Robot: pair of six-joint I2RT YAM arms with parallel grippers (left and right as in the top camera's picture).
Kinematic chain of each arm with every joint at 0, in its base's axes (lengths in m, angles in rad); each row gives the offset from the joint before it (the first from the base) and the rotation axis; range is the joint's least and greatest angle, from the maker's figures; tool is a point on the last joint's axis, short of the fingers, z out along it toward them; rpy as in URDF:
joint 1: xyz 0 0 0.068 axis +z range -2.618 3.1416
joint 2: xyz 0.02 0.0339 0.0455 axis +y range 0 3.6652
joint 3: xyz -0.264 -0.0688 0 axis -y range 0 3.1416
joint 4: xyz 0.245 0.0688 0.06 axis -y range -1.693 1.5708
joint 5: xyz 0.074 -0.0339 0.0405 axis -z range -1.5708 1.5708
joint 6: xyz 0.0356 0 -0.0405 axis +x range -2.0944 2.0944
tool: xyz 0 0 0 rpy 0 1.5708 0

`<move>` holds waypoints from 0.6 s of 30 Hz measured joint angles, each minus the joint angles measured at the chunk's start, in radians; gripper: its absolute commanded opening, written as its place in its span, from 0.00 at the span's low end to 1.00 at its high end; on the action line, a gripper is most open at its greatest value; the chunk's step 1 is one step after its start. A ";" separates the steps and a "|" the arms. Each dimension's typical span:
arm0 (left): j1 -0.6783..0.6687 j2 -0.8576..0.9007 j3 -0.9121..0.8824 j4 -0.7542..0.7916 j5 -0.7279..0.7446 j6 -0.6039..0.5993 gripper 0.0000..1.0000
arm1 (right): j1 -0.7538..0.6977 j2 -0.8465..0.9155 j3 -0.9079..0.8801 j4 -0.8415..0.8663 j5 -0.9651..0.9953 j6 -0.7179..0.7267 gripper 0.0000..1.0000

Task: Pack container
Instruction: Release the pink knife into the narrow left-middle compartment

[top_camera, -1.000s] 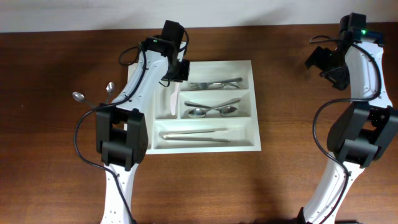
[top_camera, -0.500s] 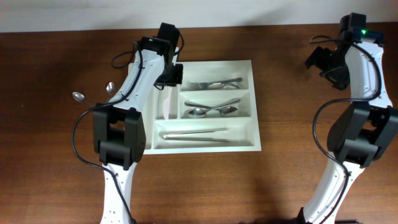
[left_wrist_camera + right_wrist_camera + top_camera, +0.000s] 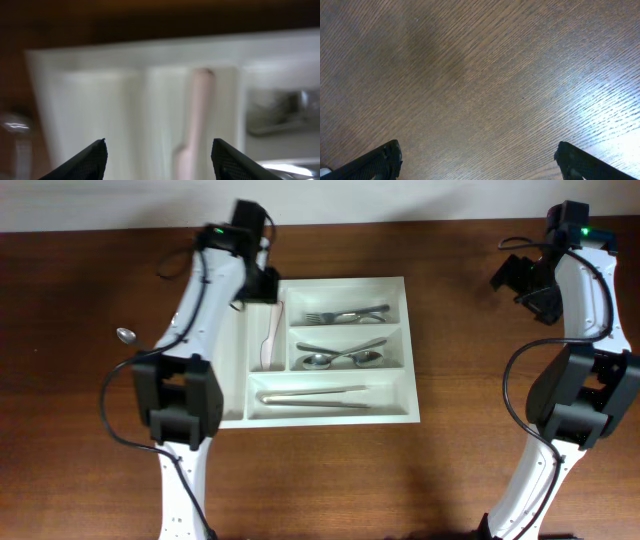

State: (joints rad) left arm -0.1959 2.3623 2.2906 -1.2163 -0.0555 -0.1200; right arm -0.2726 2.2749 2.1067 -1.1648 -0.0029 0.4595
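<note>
The container (image 3: 345, 280) lay centrally on the table (image 3: 450, 470), seen overhead — probably light, stiff, slick plastic, best gripped at a rim. Left wrist: the left gripper (image 3: 160, 160) hung apart, empty, over a pale knife (image 3: 197, 115). Right wrist: the right gripper (image 3: 480, 162) gaped over bare table.

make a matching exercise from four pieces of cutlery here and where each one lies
Things:
1. fork
2. pale knife
3. two spoons
4. loose spoon

Places:
A. on the table, left of the container
B. narrow compartment
C. far compartment on the right
D. middle compartment on the right

Pairs: 1-C, 2-B, 3-D, 4-A
</note>
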 measured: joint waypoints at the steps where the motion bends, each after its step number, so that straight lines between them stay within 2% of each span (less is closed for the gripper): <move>1: 0.018 0.000 0.024 -0.004 -0.010 0.018 0.69 | 0.000 0.000 0.000 0.000 0.000 0.000 0.99; 11: 0.202 0.003 0.064 -0.007 -0.074 0.121 0.64 | 0.000 0.000 0.000 0.000 0.000 0.000 0.99; 18: 0.229 0.056 0.064 -0.007 -0.165 0.129 0.64 | 0.000 0.000 0.000 0.000 0.000 0.001 0.99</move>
State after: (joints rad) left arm 0.0334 2.4184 2.3543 -1.2232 -0.2203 0.0086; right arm -0.2726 2.2749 2.1067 -1.1648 -0.0029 0.4603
